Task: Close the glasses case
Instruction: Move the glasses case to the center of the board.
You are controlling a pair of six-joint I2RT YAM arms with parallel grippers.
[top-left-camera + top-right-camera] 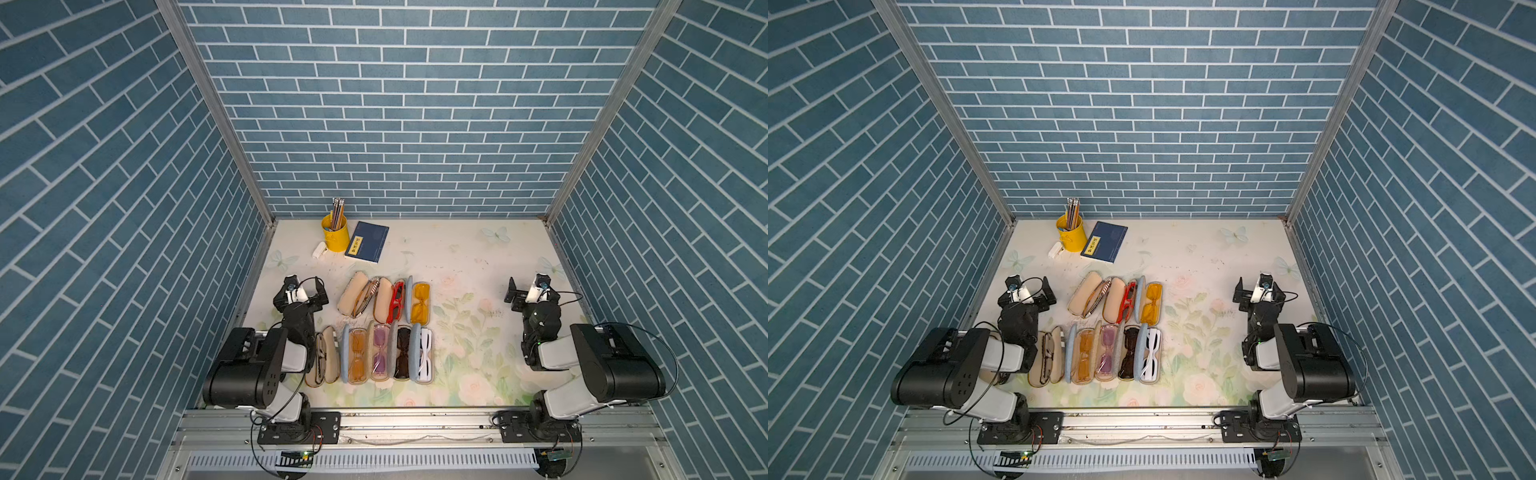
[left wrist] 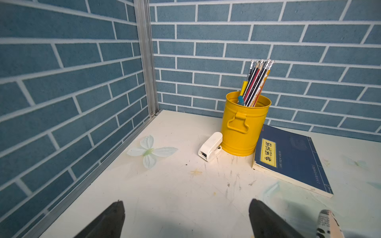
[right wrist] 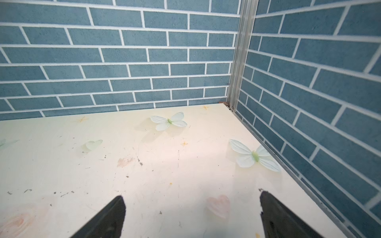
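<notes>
On the table (image 1: 478, 257), glasses cases (image 1: 351, 293) lie in two rows left of centre, a pencil cup (image 1: 334, 239) stands far behind them, a book (image 1: 368, 242) just right of it, a stapler (image 1: 319, 250) just left.

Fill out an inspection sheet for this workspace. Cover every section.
Surface: floral-print table, scuffed and lightly marked.
Job's things: eight glasses cases, all open with glasses inside; three in the back row, five in the front row.
Clutter: yellow pencil cup, blue book and white stapler, grouped in the far corner on the left arm's side.
Pincers: left pincer open, empty, over bare table; right pincer open, empty, well apart from the cases.
Cables: black cables loop off both arms; none seen lying across the cases.
Surroundings: blue brick-pattern walls on three sides.
</notes>
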